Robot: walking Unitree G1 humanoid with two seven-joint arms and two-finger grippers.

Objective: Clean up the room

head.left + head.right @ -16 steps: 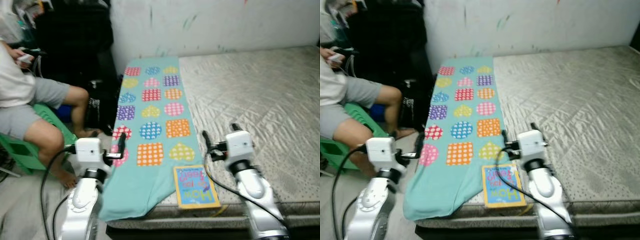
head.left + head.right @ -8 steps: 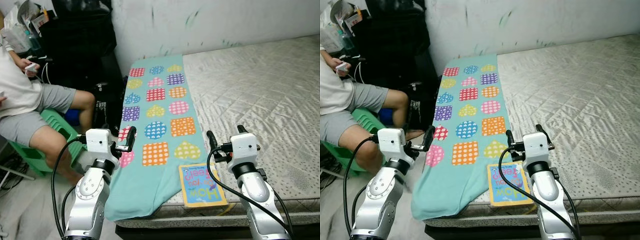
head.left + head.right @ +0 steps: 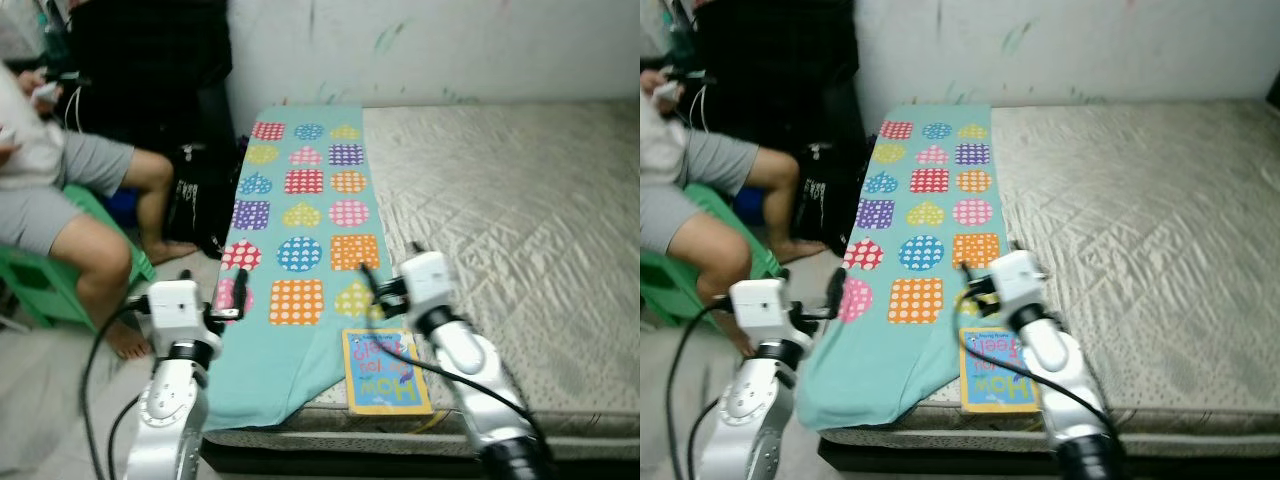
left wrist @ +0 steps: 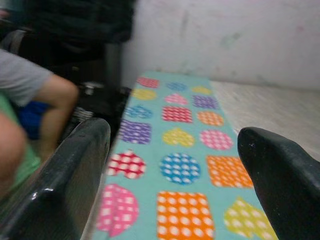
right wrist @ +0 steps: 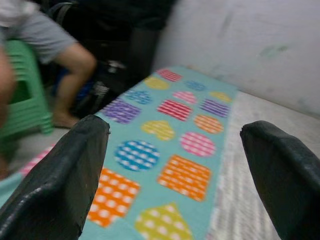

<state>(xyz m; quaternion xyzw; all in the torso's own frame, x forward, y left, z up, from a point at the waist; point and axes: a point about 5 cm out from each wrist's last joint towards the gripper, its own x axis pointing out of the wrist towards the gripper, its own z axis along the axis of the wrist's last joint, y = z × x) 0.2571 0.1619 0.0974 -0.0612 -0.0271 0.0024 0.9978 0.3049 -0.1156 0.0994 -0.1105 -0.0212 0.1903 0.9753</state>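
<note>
Since before, my right gripper (image 3: 385, 283) has swung inward over the blanket (image 3: 300, 250), above the book (image 3: 385, 372) at the mattress (image 3: 520, 220) edge. Both grippers gape; left gripper (image 3: 232, 300) hovers beside the blanket's hanging side.

Book (image 3: 385, 371) cover: lettering blurred, nothing legible.

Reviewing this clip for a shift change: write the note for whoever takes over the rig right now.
Left gripper: open, holding nothing, beside the bed's left edge.
Right gripper: open, holding nothing, over the blanket's near end.
Teal patterned blanket: spread along the mattress, near end drooping over the edge.
Children's book: flat at the mattress's front edge, beside the blanket.
Person: seated on a green stool on the left.
Done: nothing picked up.
Left: book and blanket still to tidy.
</note>
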